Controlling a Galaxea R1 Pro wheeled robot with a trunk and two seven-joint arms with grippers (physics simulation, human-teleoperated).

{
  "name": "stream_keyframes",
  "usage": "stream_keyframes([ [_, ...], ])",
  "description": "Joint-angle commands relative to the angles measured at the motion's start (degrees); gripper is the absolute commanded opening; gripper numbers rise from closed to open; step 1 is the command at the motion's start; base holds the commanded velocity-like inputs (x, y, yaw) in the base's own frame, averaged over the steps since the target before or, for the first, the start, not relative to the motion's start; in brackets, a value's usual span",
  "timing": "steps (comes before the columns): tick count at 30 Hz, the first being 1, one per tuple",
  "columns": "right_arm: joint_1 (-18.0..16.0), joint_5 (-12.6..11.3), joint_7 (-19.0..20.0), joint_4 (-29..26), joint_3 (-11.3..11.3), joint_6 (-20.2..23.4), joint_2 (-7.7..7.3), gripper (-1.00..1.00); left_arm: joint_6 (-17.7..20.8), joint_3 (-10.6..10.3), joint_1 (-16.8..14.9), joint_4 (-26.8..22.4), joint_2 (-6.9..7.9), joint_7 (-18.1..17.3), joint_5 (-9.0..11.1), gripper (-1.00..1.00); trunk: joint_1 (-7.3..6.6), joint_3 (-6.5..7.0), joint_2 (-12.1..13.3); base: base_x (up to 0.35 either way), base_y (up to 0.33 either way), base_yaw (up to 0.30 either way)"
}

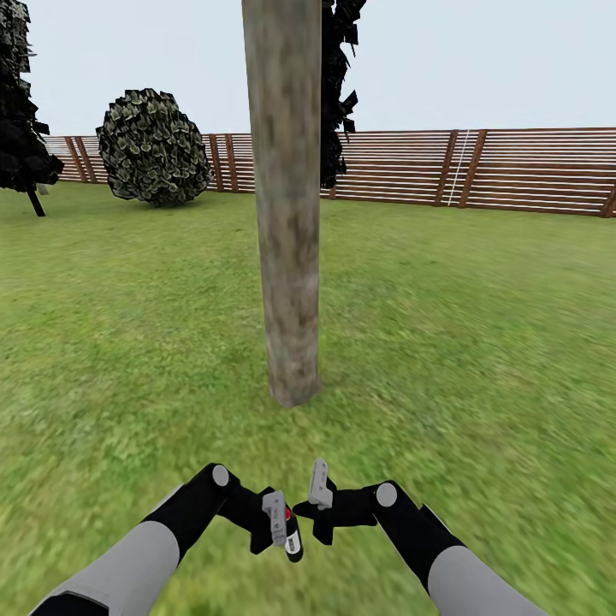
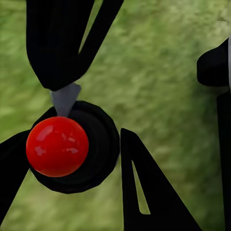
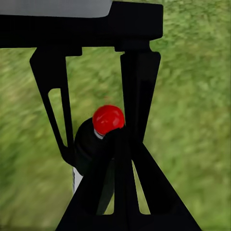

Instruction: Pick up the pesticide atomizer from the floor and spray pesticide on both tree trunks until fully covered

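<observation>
the pesticide atomizer (image 1: 292, 536) sits low in the centre of the head view, a small black bottle with a red top, carried in front of the robot rather than lying on the grass. it is held just short of the tree trunk (image 1: 287, 214), which rises through the middle of the frame from the lawn (image 1: 479, 342), so the bottle seems to be brought up ready for spraying the trunk; which way the nozzle faces is too small to tell. the left claw (image 1: 275, 517) is the one grasping it: in the left wrist view the red cap (image 2: 57, 146) and the black body lie between the dark fingers (image 2: 144, 192), which stand only as far apart as the bottle's width and press against its sides. the right claw (image 1: 320, 488) hangs just beside it, lower centre and a little right, its black fingers close together; in the right wrist view the bottle (image 3: 96, 142) shows past the fingers (image 3: 137, 96), near them, but whether they touch it, or are clenched at all, i cannot tell. behind, a slatted wooden fence (image 1: 513, 171) crosses the upper part and a round leafy bush (image 1: 154, 147) stands at upper left.
</observation>
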Motion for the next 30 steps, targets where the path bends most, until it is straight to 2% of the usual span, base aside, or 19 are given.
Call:
stream_keyframes([
  [1,0.0,0.5,0.0,-0.1,-0.1,-0.3,0.01,-1.0,-0.5,0.0,0.0,-0.1,-0.04,-0.1,-0.4,-1.0,-0.01,-0.05,0.0,0.0,0.0,0.0],
  [9,0.0,0.6,0.0,-0.1,-0.1,-0.3,0.01,-1.0,-0.5,0.1,0.0,-0.1,0.01,-0.1,-0.4,-1.0,-0.01,-0.05,0.0,0.0,0.0,0.0],
  [16,0.0,0.6,0.0,0.0,-0.1,-0.3,0.01,-1.0,-0.6,-0.1,0.0,0.0,0.63,-0.1,0.8,-1.0,-0.01,-0.05,0.0,0.0,0.0,0.0],
  [19,0.0,0.6,0.0,-0.1,-0.1,-0.3,0.01,-1.0,-0.8,0.0,0.2,0.1,1.91,-0.1,0.8,-1.0,-0.01,-0.05,0.0,0.0,0.0,0.0],
  [20,0.0,0.6,0.0,-0.1,-0.1,-0.3,0.01,-1.0,-0.9,0.0,0.3,0.1,3.0,-0.1,0.8,-1.0,-0.01,-0.05,0.0,0.0,0.0,0.0],
  [24,0.0,0.6,0.0,-0.1,-0.1,-0.3,0.01,-1.0,-1.4,0.0,0.4,0.2,4.82,-0.1,0.6,-1.0,-0.01,-0.05,0.0,0.0,0.0,0.0],
  [30,0.0,0.6,0.0,0.0,-0.1,-0.3,0.01,-1.0,-1.7,-0.2,0.7,0.2,8.77,-0.1,0.3,-1.0,-0.01,-0.05,0.0,0.0,0.0,0.0],
])
